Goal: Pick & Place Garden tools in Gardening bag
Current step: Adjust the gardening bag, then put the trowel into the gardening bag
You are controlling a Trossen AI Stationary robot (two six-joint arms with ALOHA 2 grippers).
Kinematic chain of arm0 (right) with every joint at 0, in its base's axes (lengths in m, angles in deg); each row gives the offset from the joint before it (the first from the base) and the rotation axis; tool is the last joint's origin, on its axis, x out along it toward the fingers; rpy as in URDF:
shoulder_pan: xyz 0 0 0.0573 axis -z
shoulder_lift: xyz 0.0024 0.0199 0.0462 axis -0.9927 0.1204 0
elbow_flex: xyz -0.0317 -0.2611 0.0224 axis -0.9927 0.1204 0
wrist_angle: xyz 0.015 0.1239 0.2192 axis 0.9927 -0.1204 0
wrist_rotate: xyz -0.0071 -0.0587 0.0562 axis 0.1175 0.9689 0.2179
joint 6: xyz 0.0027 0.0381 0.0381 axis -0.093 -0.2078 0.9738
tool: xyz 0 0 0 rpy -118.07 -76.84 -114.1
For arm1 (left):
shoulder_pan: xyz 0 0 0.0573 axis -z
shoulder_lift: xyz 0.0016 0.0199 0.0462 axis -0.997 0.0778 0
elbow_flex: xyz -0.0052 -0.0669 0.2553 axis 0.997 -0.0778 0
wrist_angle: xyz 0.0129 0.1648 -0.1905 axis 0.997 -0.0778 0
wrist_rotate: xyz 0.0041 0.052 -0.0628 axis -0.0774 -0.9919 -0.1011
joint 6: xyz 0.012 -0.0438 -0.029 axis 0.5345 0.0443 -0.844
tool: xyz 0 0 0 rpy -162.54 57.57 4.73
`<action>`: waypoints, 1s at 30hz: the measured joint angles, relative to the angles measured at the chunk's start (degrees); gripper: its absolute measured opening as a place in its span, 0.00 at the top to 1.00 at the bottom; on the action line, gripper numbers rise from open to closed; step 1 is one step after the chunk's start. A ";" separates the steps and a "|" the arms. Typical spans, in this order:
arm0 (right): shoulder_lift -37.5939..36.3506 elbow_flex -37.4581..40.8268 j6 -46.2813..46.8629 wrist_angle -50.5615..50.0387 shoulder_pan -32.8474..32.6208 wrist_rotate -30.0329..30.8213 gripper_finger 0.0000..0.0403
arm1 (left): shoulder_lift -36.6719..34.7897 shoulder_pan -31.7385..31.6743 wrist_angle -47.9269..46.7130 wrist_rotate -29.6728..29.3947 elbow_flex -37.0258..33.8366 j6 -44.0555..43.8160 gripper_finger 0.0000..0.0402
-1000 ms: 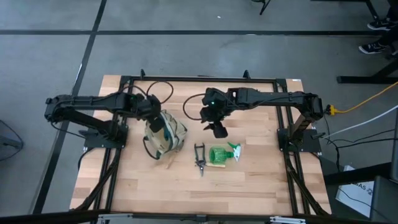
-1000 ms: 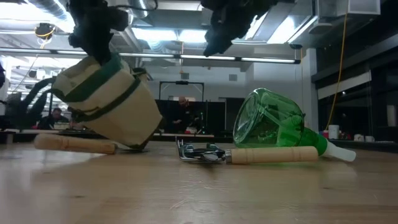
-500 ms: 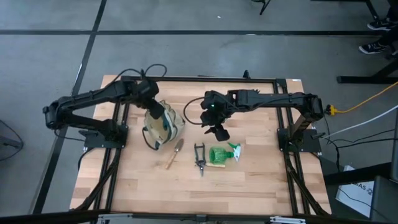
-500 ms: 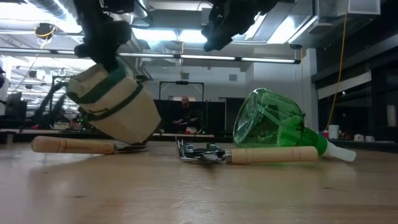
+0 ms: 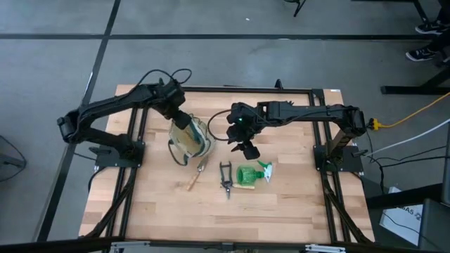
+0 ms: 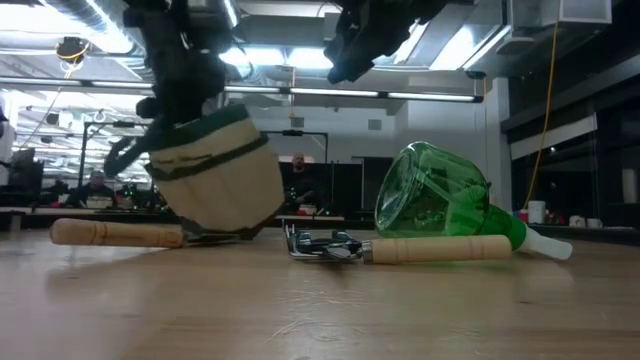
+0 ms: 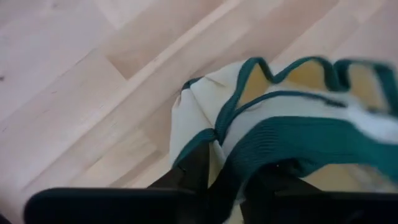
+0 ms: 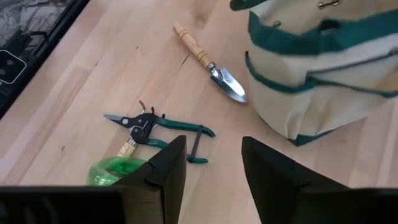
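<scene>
The cream gardening bag (image 5: pixel 191 139) with green trim hangs tilted from my left gripper (image 5: pixel 181 119), which is shut on its top; it also shows in the low view (image 6: pixel 215 180). A wooden-handled trowel (image 5: pixel 196 173) lies flat on the table beside the bag. The green-handled pruning shears (image 5: pixel 226 178) and the green spray bottle (image 5: pixel 251 174) lie on their sides right of it. A second wooden handle (image 6: pixel 440 248) lies by the bottle. My right gripper (image 8: pixel 211 168) is open and empty above the shears and bottle (image 5: pixel 246 147). My left gripper pinches the bag's green-trimmed top rim (image 7: pixel 273 140) between its two fingers (image 7: pixel 194 174), coming from above and pointing down. The bag hangs tilted below the fingers, its mouth open. I cannot tell whether its lower edge (image 6: pixel 235 230) touches the table.
The black frame rails (image 5: pixel 232 90) run along the table's far side and both sides. Bare wooden tabletop (image 5: pixel 211 218) lies toward the near edge. People and lab benches show in the room beyond the table.
My left gripper has gone slightly down and toward the table's far and right side with the bag. The bag has swung from a strong tilt to more nearly upright and has come off the trowel, which now lies uncovered on the table.
</scene>
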 joint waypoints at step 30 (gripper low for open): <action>-0.07 0.83 3.50 -14.29 0.18 -0.13 0.61 | -11.64 11.15 2.94 -5.70 6.99 10.93 0.66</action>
